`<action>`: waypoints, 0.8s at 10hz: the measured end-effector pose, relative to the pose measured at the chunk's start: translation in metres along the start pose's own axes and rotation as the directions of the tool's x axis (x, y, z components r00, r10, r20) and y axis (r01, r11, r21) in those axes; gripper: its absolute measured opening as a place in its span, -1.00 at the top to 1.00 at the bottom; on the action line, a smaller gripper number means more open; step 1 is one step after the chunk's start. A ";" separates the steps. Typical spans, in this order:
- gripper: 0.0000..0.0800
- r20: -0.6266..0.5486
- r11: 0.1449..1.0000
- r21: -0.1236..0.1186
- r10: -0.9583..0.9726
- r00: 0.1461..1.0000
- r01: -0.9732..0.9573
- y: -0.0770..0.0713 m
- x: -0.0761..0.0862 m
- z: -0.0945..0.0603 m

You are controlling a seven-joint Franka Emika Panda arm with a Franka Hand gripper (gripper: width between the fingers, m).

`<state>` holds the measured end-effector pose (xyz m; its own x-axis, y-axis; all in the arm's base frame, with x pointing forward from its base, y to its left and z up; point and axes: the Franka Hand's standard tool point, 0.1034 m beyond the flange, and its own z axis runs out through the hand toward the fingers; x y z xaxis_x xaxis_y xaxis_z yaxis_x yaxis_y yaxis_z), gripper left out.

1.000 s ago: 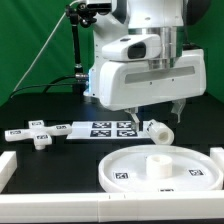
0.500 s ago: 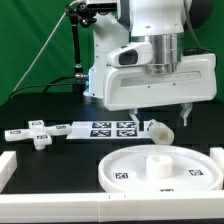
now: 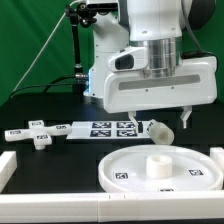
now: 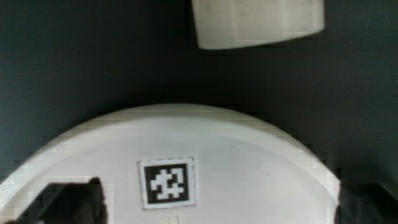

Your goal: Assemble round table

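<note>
The large round disc (image 3: 130, 160) lies flat at the front of the table, a short stub (image 3: 158, 163) rising from its middle. In the wrist view the disc (image 4: 231, 140) fills the lower part, with a square tag (image 4: 167, 183) on it. Behind the disc the thick short cylinder (image 3: 157, 130) lies on its side; part of the cylinder (image 4: 258, 22) shows in the wrist view too. The small cross-shaped piece (image 3: 38, 135) rests far off at the exterior view's left. My gripper (image 3: 160, 118) hangs open above the cylinder and the disc's rear edge, holding nothing.
The marker board (image 3: 100, 128) lies between the cross-shaped piece and the cylinder. White border rails run along the front left (image 3: 6, 165) and the right (image 3: 217, 156). The table surface is black, with a green backdrop behind.
The gripper has shifted a little toward the exterior view's right, then kept sinking slightly. It stays open. No part has moved.
</note>
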<state>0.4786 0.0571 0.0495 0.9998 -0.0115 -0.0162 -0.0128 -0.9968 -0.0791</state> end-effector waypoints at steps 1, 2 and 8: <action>-0.62 0.054 1.000 0.003 0.000 0.999 0.000 -0.001 -0.003 0.000; -0.62 0.144 1.000 0.005 0.001 0.990 -0.002 -0.007 -0.008 0.001; -0.62 0.536 1.000 0.022 -0.004 0.845 -0.009 -0.019 -0.017 0.008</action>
<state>0.4613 0.0765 0.0434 0.8362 0.0368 -0.5471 -0.0223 -0.9946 -0.1010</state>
